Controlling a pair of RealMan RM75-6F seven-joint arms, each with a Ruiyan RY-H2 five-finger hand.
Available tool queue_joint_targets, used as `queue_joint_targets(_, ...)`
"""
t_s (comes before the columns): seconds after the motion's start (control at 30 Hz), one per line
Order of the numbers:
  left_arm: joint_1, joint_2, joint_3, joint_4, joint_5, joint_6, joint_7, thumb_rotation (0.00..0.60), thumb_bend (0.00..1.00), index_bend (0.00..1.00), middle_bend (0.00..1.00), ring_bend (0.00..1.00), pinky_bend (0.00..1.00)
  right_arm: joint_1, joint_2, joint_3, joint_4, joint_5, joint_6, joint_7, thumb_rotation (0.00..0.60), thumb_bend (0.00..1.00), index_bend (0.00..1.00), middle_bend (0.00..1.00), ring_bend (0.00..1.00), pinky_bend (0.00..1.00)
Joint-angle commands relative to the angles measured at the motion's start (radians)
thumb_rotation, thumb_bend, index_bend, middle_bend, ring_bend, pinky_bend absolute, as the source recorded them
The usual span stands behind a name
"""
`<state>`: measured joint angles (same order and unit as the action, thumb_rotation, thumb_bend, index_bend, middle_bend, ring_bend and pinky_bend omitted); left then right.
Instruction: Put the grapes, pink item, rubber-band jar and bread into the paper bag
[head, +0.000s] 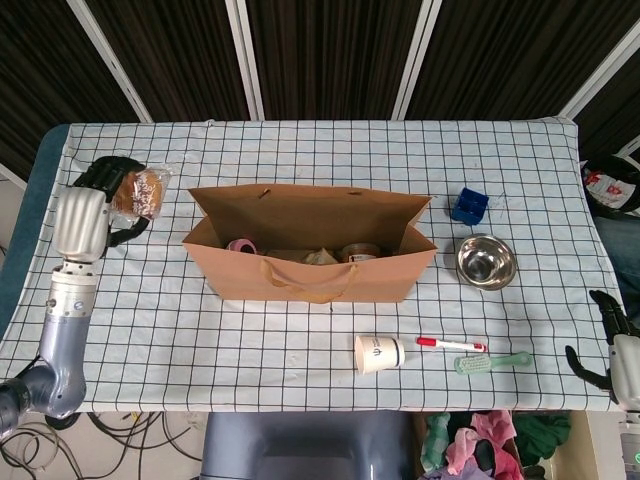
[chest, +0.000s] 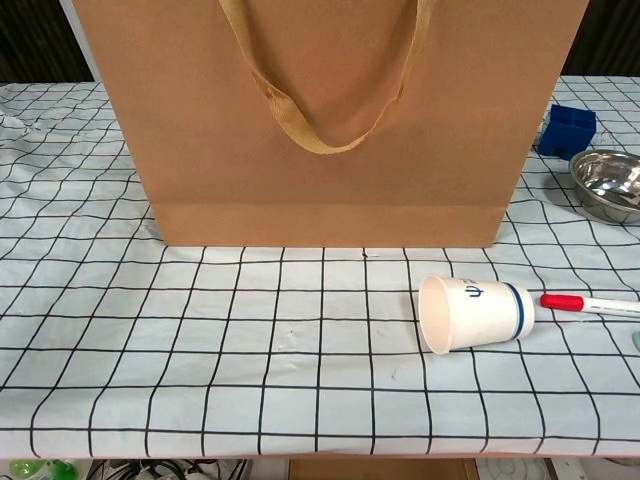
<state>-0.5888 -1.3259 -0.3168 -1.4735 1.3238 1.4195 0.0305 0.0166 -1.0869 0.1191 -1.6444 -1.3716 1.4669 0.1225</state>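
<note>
Head view: left hand (head: 88, 212) raised over the table's left edge, fingers wrapped around a round brown bread bun in clear plastic wrap (head: 139, 192), well apart from the open brown paper bag (head: 310, 275). Right hand (head: 612, 350) low at the right edge, off the checked tablecloth (head: 300, 150), dark fingers spread apart with nothing between them. Inside the bag, from left to right: a pink round item (head: 240, 245), something pale and crumpled, hard to identify, and a brown-lidded jar (head: 360, 251). Right of the bag, a small blue plastic box (head: 468, 206) and just below it a round steel bowl (head: 486, 262). Nearer the front edge, a white paper cup lying on its side (head: 379, 354), a red-capped white marker pen (head: 451, 344) and a pale green hairbrush (head: 492, 362) close together.

Chest view: neither hand visible. Bag front with its tan fabric handle (chest: 325, 95) filling most of the frame; cup on its side to the lower right, mouth facing left, marker just beside its base; blue box and steel bowl at the far right.
</note>
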Motion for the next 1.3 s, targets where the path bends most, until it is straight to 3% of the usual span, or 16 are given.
queue_joint_targets(0.03,0.036,0.012,-0.008,-0.042,0.086,0.096,-0.06,0.6,0.36,0.47,0.33,0.18,0.38,0.0,0.0,0.0,0.0,0.0,0.0,0.001,0.6,0.31,0.11,0.09,0.2,0.33)
queue_joint_targets(0.2,0.057,0.011,-0.036,-0.099,0.136,0.196,-0.123,0.6,0.36,0.47,0.33,0.18,0.38,0.0,0.001,0.001,-0.001,-0.001,0.001,0.005,0.6,0.31,0.11,0.09,0.2,0.33)
queue_joint_targets(0.43,0.019,0.047,-0.028,-0.254,0.203,0.143,-0.058,0.6,0.35,0.47,0.33,0.18,0.37,0.0,0.001,0.001,-0.002,0.001,0.002,0.003,0.6,0.31,0.11,0.09,0.2,0.33)
queue_joint_targets(0.6,-0.047,0.043,-0.028,-0.317,0.238,0.057,0.064,0.6,0.36,0.47,0.33,0.18,0.37,0.0,0.001,0.001,-0.001,0.002,0.001,0.005,0.6,0.31,0.11,0.09,0.2,0.33)
queue_joint_targets(0.97,-0.19,-0.06,-0.091,-0.368,0.006,-0.139,0.283,0.6,0.33,0.45,0.29,0.15,0.32,0.0,0.002,0.001,0.0,0.002,0.0,0.005,0.6,0.31,0.11,0.09,0.2,0.33)
queue_joint_targets(1.03,-0.2,-0.062,-0.092,-0.38,-0.024,-0.155,0.314,0.6,0.31,0.41,0.25,0.11,0.28,0.0,0.002,0.002,0.0,0.003,0.002,0.006,0.6,0.31,0.11,0.09,0.2,0.33)
queue_joint_targets(1.17,-0.202,-0.054,-0.082,-0.406,-0.075,-0.171,0.361,0.6,0.21,0.23,0.13,0.0,0.16,0.0,0.002,0.003,0.001,0.005,0.001,0.01,0.6,0.31,0.11,0.09,0.2,0.33)
queue_joint_targets(1.3,-0.2,-0.031,-0.069,-0.429,-0.122,-0.192,0.392,0.6,0.1,0.15,0.06,0.0,0.11,0.0,0.002,0.002,0.002,0.001,0.002,0.01,0.6,0.31,0.11,0.09,0.2,0.33)
